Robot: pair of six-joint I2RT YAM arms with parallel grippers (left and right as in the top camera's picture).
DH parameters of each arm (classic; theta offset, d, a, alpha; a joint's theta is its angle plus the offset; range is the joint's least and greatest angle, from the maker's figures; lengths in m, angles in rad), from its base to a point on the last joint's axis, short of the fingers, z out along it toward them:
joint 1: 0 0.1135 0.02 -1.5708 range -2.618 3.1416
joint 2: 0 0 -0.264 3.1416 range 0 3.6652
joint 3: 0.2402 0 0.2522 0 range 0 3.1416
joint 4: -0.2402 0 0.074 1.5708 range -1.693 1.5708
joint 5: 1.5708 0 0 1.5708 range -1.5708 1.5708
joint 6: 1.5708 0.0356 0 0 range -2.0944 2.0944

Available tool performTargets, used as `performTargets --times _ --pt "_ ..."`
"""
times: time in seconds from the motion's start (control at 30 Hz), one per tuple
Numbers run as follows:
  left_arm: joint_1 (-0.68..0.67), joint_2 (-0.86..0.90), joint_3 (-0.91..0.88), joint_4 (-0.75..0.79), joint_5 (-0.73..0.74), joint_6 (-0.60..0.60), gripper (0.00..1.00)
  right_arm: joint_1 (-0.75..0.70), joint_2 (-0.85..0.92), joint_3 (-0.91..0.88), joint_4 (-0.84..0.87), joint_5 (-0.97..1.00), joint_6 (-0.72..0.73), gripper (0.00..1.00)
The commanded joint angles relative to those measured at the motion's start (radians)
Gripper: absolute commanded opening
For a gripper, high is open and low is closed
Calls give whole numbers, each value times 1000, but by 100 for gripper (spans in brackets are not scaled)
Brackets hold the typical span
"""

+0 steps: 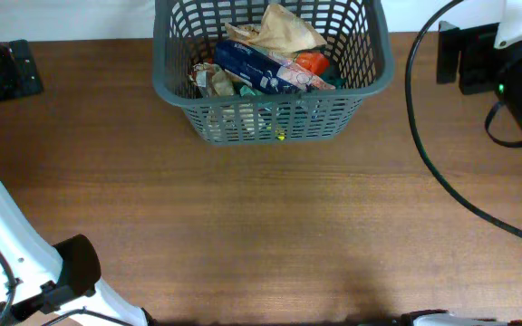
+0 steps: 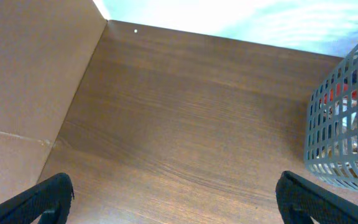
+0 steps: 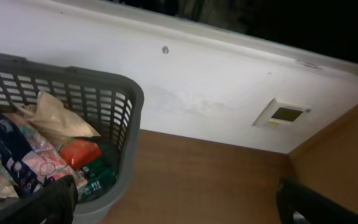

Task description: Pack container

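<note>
The container (image 1: 270, 118), a dark grey slotted basket, stands at the far middle of the wooden table. Inside lie several packets: a tan one (image 1: 284, 29), a blue one (image 1: 252, 65) and an orange one (image 1: 312, 62). In the left wrist view my left gripper (image 2: 179, 202) is open over bare table, with the container (image 2: 344, 124) off to its right. In the right wrist view my right gripper (image 3: 179, 205) is open and empty, just right of the container's rim (image 3: 132, 99). The tan packet (image 3: 58, 115) and the orange packet (image 3: 79, 152) show inside. Both grippers' fingers show in the overhead view.
A black cable (image 1: 442, 172) loops over the table's right side from the right arm's base (image 1: 515, 54). The left arm (image 1: 71, 272) sits at the near left corner. My left gripper is at the far left. A brown side wall (image 2: 23, 93) borders the table.
</note>
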Motion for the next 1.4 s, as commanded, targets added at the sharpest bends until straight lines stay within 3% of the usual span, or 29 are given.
performTargets --times 0.0,0.2,0.43,0.7,1.07,1.37 --pt "5 -2 -3 -1 -3 -9 99 -3 18 -5 -37 19 9 99" --pt "5 -2 -3 -1 -3 -9 99 -5 7 -5 -287 19 10 99" --pt "5 -2 -3 -1 -3 -9 99 -5 -199 -108 -96 16 8 99" --pt "5 -2 -3 -1 -3 -9 99 -5 -631 -692 138 17 9 99" --pt "5 -2 -3 -1 -3 -9 99 -5 -1086 -1536 397 -80 9 99" --pt "5 -2 -3 -1 -3 -9 99 -19 -1332 -1864 471 -95 9 99"
